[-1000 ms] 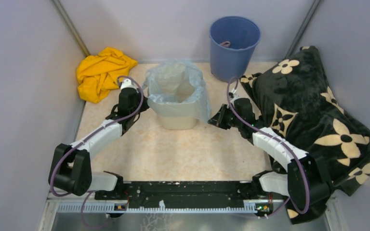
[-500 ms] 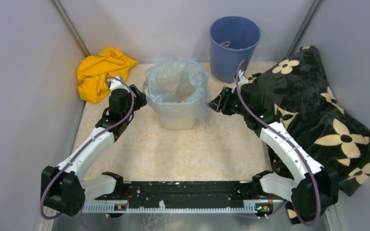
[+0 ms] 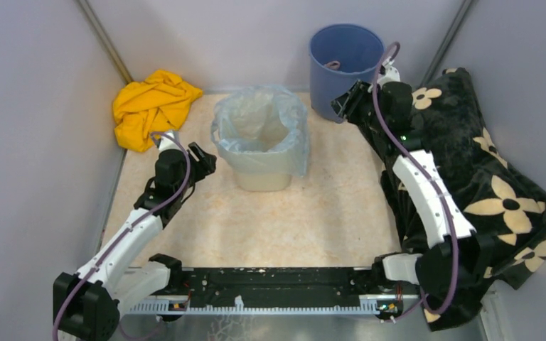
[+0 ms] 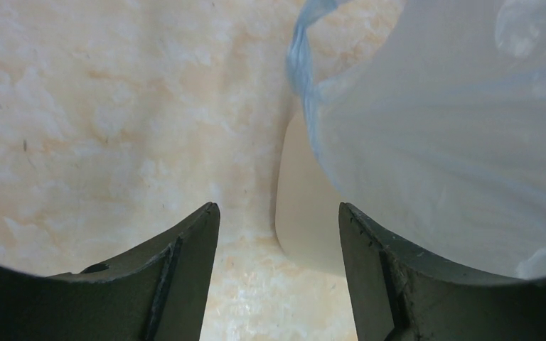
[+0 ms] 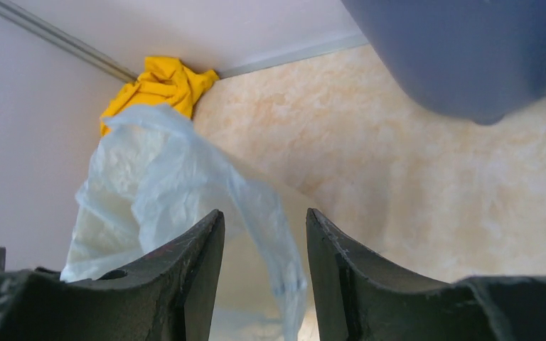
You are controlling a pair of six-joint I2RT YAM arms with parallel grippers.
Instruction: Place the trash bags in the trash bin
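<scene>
The cream trash bin [image 3: 263, 177] stands at the middle back of the floor, with the pale-blue trash bag [image 3: 259, 124] lining it and folded out over its rim. My left gripper [image 3: 202, 160] hangs open just left of the bin, apart from it. In the left wrist view, the left gripper [image 4: 279, 213] frames bare floor and the bin wall [image 4: 306, 227], with the bag [image 4: 455, 142] at right. My right gripper [image 3: 341, 106] is open, up by the blue bucket and well right of the bin. In its wrist view, the right gripper [image 5: 264, 217] holds nothing, and the bag [image 5: 156, 177] lies farther off.
A round blue bucket [image 3: 346, 53] stands at the back right, close to my right gripper. A yellow cloth [image 3: 153, 106] is bunched in the back left corner. A black flowered blanket [image 3: 469, 177] covers the right side under my right arm. Grey walls close in all around.
Both grippers have opened and let go of the bag's edge. The left arm drew back toward the near left; the right arm swung up and back to the blue bucket.
</scene>
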